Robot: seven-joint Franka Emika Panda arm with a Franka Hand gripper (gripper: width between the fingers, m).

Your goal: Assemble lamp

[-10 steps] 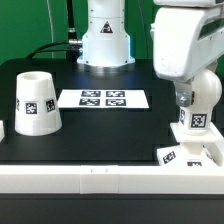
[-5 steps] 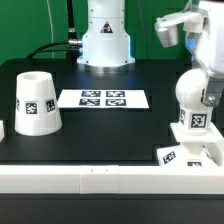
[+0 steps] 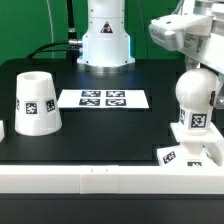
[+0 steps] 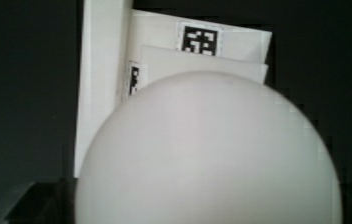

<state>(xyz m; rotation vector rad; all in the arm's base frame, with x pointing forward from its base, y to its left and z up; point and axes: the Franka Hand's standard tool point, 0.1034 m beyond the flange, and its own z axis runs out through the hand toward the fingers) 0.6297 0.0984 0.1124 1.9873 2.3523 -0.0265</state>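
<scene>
The white bulb (image 3: pixel 195 100) stands upright on the flat square base (image 3: pixel 184 155) at the exterior view's right, near the table's front edge. My gripper (image 3: pixel 203 80) hangs over the bulb's ball head with its jaws either side of it, and they look open. In the wrist view the ball head (image 4: pixel 199 150) fills the space between the dark fingertips (image 4: pixel 34 205), with the base (image 4: pixel 191 50) beyond it and my gripper (image 4: pixel 194 208) low over it. The tapered shade (image 3: pixel 35 102) stands alone at the exterior view's left, far from my gripper.
The marker board (image 3: pixel 103 98) lies flat at the table's middle back. The robot's white pedestal (image 3: pixel 105 40) stands behind it. A white rail (image 3: pixel 100 180) runs along the front edge. A small white piece (image 3: pixel 3 128) shows at the far left edge.
My wrist has turned and shifted slightly aside, so the ball head now shows in the exterior view. The bulb's tag, the base and the shade have not moved.
</scene>
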